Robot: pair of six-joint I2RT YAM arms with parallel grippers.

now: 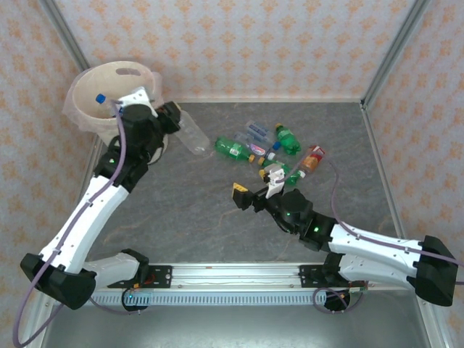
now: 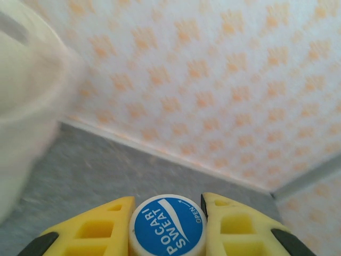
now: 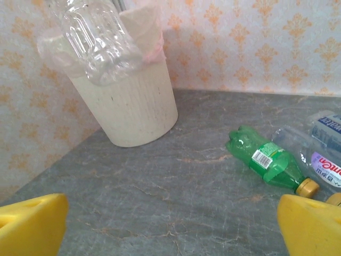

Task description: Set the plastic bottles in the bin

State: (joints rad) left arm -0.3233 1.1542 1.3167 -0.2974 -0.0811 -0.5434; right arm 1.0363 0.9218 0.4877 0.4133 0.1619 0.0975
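1. Top external: the left hand (image 1: 172, 117) sits at 10 o'clock high above the tabletop (image 1: 188, 225), just beside the bin (image 1: 109, 72). It is clamped on the cap end of a clear bottle (image 1: 192, 136), whose body points to 4 o'clock, away from the bin. A blue-capped bottle (image 1: 99, 96) already lies inside. The loose bottles (image 1: 272, 145) cluster at 1 o'clock from centre. The right hand (image 1: 255, 185) is spread wide and empty at their 7 o'clock.
2. Left wrist: two yellow fingers (image 2: 96, 232) pinch the blue Pocari Sweat cap (image 2: 168, 226) between them. The bin is a pale blur at 9 o'clock.
3. Right wrist: both yellow fingertips (image 3: 32, 224) sit far apart at 7 and 5 o'clock with nothing between them. The bin stands at 11 o'clock with the clear bottle hanging before its rim. A green bottle (image 3: 266, 157) lies at 3 o'clock.
4. Risk, as I judge it: the bottle is held by its cap alone and looks outside the rim. Letting go now would likely drop it onto the tabletop. Swinging it over could knock the rim, snag the liner (image 3: 152, 32), or twist the cap out of the pinch.
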